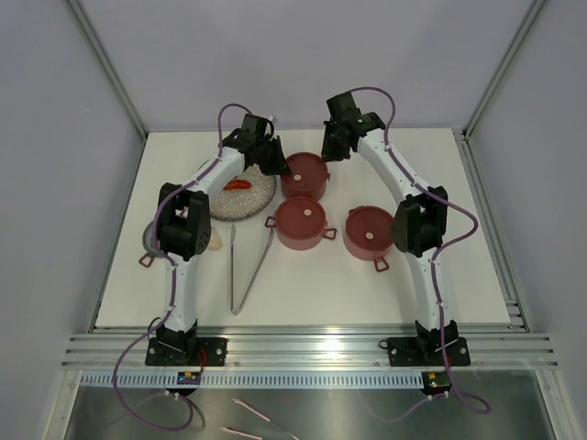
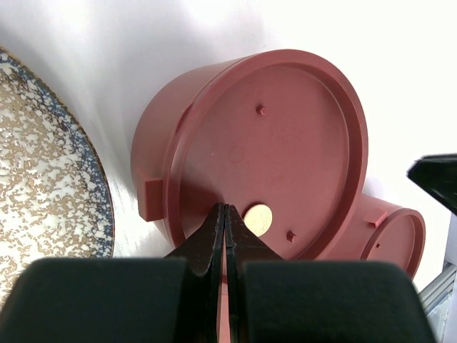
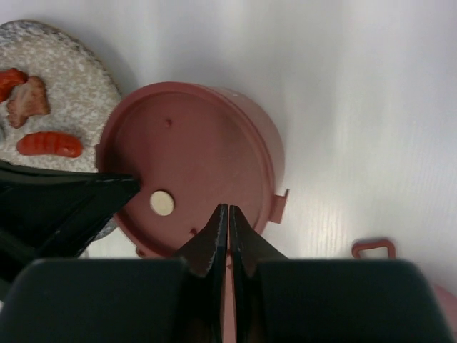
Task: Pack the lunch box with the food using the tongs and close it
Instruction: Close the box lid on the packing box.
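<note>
Both the left pincer [image 2: 226,209] and the right pincer [image 3: 228,210] are squeezed shut, holding nothing, over the far round dark-red plastic lunch box tier [image 1: 304,174].

Top external view: fixed high behind the arm bases, looking steeply down over the whole desk [image 1: 321,284]. Left wrist view: close range, aimed past the left tool [image 2: 226,209] onto the far lunch box tier [image 2: 271,143]. Right wrist view: equally close, past the right tool [image 3: 228,209], facing the same tier from the opposite side. All three share this tier and the speckled plate [image 2: 43,179].
</note>
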Robot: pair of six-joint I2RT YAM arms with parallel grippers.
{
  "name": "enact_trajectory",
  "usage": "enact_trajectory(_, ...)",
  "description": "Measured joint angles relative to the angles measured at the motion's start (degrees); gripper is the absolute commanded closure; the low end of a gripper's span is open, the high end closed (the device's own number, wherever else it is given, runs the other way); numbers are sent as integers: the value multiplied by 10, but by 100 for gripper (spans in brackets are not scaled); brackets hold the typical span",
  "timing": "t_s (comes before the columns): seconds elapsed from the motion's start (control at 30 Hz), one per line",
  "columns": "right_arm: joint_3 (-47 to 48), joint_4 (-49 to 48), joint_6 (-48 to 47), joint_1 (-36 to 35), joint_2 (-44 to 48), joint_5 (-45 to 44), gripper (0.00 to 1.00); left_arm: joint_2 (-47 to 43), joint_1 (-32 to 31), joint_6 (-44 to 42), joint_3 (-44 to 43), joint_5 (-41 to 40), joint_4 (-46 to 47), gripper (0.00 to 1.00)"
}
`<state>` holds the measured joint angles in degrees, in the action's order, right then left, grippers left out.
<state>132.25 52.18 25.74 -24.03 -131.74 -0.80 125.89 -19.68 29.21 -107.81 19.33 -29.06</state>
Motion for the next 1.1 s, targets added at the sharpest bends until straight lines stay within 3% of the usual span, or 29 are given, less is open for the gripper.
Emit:
enact_trajectory(0.1, 24, 1, -1, -12, -4, 1, 100, 0, 0, 0, 3, 0, 6, 100)
enact_trajectory(0.43, 32, -4, 2, -37, -75, -8, 100, 0, 0, 1, 7, 1, 14, 100)
enact_trajectory(0.67, -33, -37, 2, -36, -36, -26, 100, -8, 1, 5, 34, 9, 48, 100)
enact_trajectory(1.1, -39, -27, -7, -36, -31, -47, 100, -24, 1, 9, 72, 11, 87, 100)
